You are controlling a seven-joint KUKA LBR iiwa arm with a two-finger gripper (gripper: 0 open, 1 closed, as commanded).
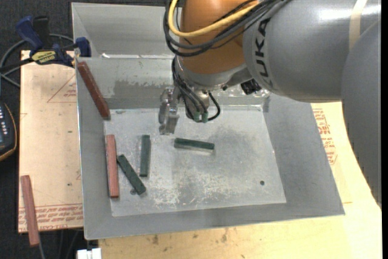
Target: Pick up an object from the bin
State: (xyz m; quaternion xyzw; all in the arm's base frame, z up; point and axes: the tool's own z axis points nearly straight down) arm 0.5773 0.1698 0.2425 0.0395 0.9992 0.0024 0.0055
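just beside gripper point(168, 120) (open or closed: cannot tell), dark green bar point(194, 144); liable to skid away if clipped off-centre.

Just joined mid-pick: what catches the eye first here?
The grey arm with its orange cover fills the upper right, its gripper hanging low over the back middle of the bin. Just in front of it lies a dark green bar. Two more green bars and a red-brown bar sit at front left, and a longer red-brown bar leans on the left wall.
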